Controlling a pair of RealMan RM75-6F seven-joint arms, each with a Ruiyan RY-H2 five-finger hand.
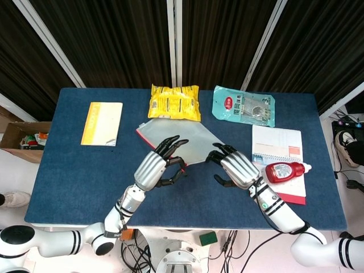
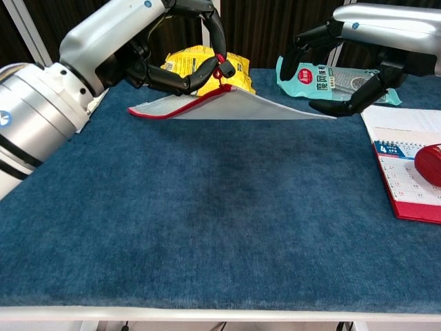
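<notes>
Mesh zipper pouch (image 2: pixel 241 107) with red edging, lifted at its near corner above the blue worktop (image 2: pixel 227 227) and tilted, its far part low near the yellow snack bag (image 1: pixel 174 101). The left robot hand (image 1: pixel 154 168) pinches the red cord at the pouch's zipper corner between thumb and fingertip (the other fingers are spread upward, as the chest view shows). The right robot hand (image 1: pixel 234 168) is open, fingers apart and curved, hovering at the pouch's right corner; whether a fingertip touches the mesh cannot be told. Behind the pouch lies the yellow snack bag, and to its right a teal packet (image 1: pixel 243 106). On the right side of the worktop rests a desk calendar (image 1: pixel 280 149) with a red base, and on it a red bottle (image 1: pixel 284 170) with a white cap lying on its side. A yellow-and-white booklet (image 1: pixel 102 123) lies flat at the far left, well apart from both hands.
</notes>
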